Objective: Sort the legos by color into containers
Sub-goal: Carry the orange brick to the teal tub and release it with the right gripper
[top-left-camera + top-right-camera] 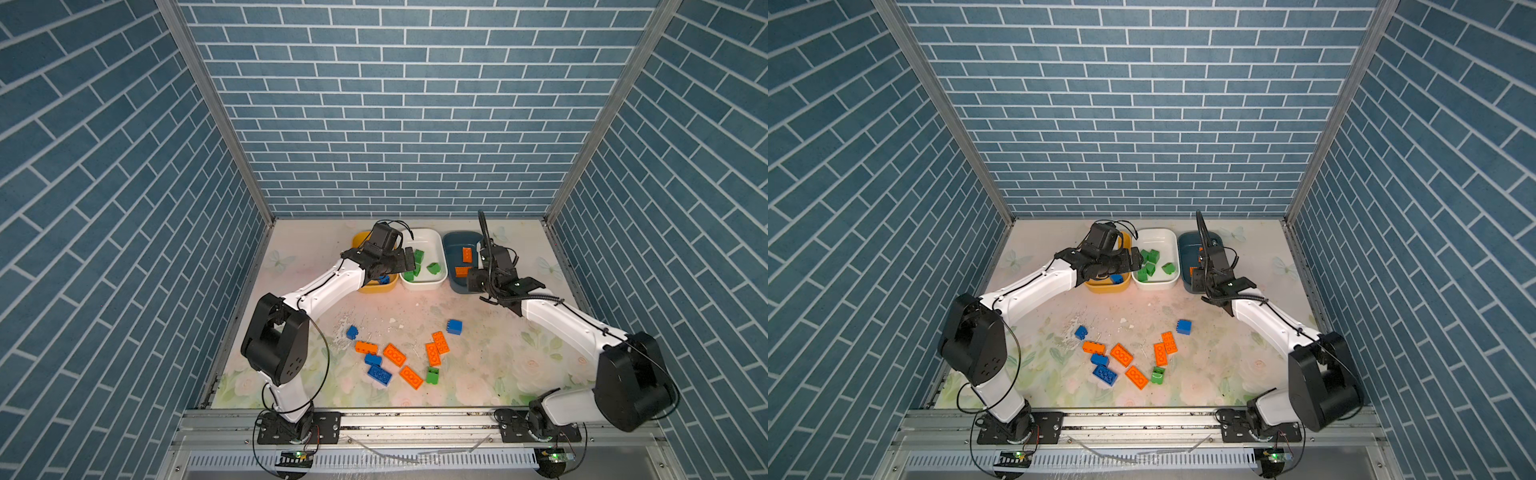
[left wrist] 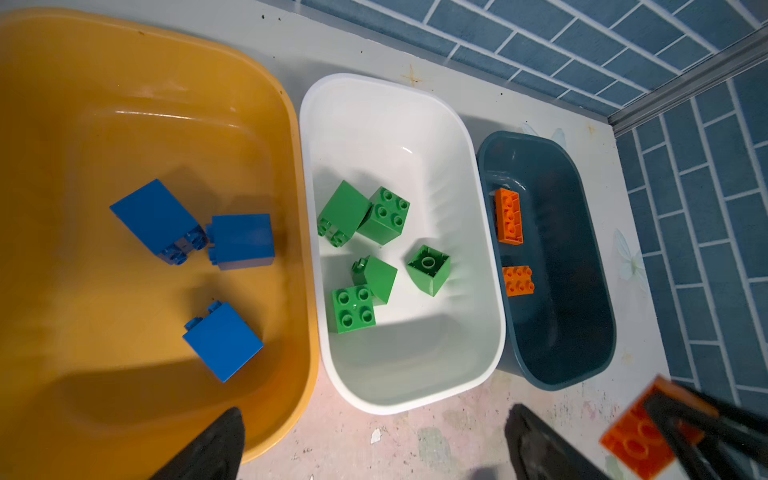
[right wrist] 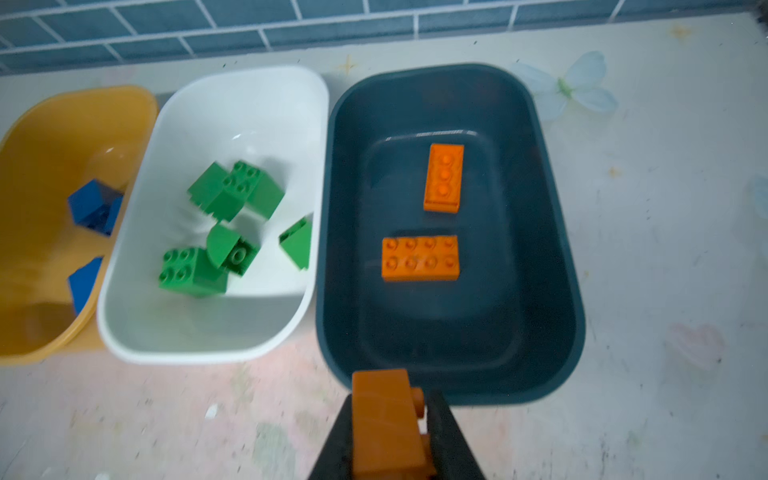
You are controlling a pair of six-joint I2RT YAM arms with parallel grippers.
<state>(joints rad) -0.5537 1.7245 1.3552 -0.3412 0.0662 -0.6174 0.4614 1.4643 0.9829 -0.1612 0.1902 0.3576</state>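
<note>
Right end effector (image 3: 392, 419) clamped an orange brick (image 3: 382, 399) across its studded top and underside; it looked light, rigid. Left end effector (image 2: 376, 415) gaped empty.

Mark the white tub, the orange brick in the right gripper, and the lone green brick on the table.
white tub (image 2: 399, 365): left wrist view, bare floor inside.
orange brick (image 3: 386, 424): right wrist view, smooth face between the jaws.
green brick (image 1: 432, 375): in a top view, its middle.

From above, the left arm (image 1: 328, 286) hides most of the yellow tub (image 1: 374, 288).
</note>
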